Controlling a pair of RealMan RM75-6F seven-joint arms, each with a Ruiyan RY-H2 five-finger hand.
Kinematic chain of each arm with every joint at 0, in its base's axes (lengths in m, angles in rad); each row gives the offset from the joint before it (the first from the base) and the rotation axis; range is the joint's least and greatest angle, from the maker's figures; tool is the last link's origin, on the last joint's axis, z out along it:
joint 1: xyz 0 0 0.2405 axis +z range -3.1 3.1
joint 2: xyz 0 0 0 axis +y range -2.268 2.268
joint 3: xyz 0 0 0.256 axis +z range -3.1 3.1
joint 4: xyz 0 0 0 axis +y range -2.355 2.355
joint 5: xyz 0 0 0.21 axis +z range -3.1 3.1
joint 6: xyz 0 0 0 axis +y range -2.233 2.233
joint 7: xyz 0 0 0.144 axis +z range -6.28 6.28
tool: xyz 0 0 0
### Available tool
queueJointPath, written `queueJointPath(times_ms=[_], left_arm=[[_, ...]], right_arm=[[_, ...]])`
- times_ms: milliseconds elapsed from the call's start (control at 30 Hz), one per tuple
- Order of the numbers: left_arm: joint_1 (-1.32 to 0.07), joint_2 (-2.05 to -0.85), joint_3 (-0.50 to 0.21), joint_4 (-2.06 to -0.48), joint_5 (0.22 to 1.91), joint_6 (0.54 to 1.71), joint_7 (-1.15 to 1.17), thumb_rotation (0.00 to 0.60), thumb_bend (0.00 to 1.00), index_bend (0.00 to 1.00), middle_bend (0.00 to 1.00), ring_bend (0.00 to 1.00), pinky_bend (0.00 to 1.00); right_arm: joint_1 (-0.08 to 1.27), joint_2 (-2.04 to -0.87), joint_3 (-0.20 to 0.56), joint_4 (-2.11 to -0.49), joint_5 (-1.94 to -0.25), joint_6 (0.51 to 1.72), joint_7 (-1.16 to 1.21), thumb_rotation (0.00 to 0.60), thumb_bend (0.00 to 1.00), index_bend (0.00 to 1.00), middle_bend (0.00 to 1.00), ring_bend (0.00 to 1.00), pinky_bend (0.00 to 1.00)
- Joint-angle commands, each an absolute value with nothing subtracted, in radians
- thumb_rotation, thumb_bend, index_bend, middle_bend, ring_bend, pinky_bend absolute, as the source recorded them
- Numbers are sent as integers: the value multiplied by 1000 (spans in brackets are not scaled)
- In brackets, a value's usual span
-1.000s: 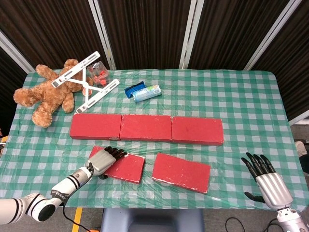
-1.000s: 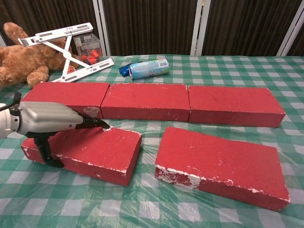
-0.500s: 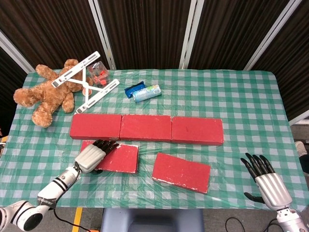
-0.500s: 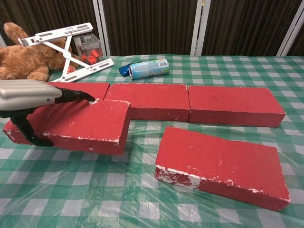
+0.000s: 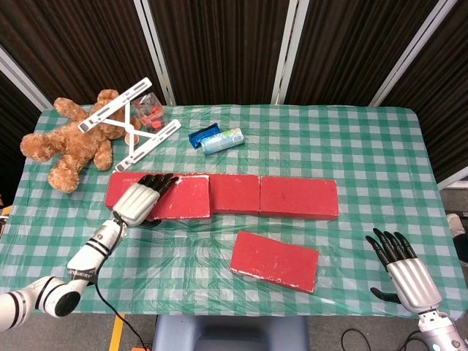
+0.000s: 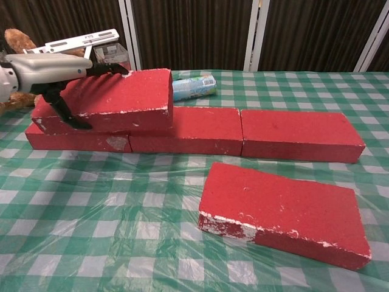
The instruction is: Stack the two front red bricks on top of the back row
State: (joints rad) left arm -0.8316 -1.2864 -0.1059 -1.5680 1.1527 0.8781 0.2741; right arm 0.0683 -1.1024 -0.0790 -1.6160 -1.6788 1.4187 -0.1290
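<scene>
My left hand (image 5: 139, 200) (image 6: 51, 72) grips a red brick (image 5: 183, 197) (image 6: 115, 94) by its left end, fingers on top and thumb on the front face. The brick hangs just over the left part of the back row (image 5: 292, 197) (image 6: 292, 134), covering the left brick and the seam to the middle one. The other front red brick (image 5: 274, 260) (image 6: 282, 210) lies flat near the front edge, right of centre. My right hand (image 5: 404, 272) is open at the table's front right corner, holding nothing; only the head view shows it.
A teddy bear (image 5: 66, 146) lies at the back left beside a white folding stand (image 5: 131, 121) (image 6: 79, 45). A blue-green can (image 5: 221, 140) (image 6: 193, 87) lies behind the row. A clear plastic sheet (image 6: 121, 225) covers the checked cloth in front.
My left hand has lifted the front left brick off the table and carried it back and up, over the left part of the back row. My right hand has stayed put.
</scene>
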Motion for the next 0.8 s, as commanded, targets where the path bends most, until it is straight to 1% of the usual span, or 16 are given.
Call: queueJointPath(times_ms=[33, 133, 300, 633, 800], left_arm=[[-895, -1365, -157, -1448, 1087, 793, 252, 600, 326, 643, 1000, 806, 961], [-925, -1403, -168, -1380, 1073, 749, 242, 600, 326, 643, 1000, 806, 961], [-956, -1440, -174, -1326, 1078, 704, 218, 600, 326, 643, 1000, 806, 961], [-983, -1499, -168, -1246, 1109, 677, 190, 600, 326, 626, 998, 800, 952], [-990, -1498, -165, -1231, 1126, 665, 176, 600, 323, 618, 987, 783, 933]], right_arm=[[73, -1105, -72, -1616, -1664, 1408, -134, 600, 90, 0, 0, 0, 0], [75, -1106, -66, -1615, -1650, 1403, -136, 600, 90, 0, 0, 0, 0], [78, -1106, -55, -1613, -1625, 1396, -135, 600, 90, 0, 0, 0, 0], [79, -1103, -53, -1612, -1616, 1395, -130, 600, 90, 0, 0, 0, 0], [79, -1104, -52, -1612, -1612, 1393, -132, 600, 90, 0, 0, 0, 0]])
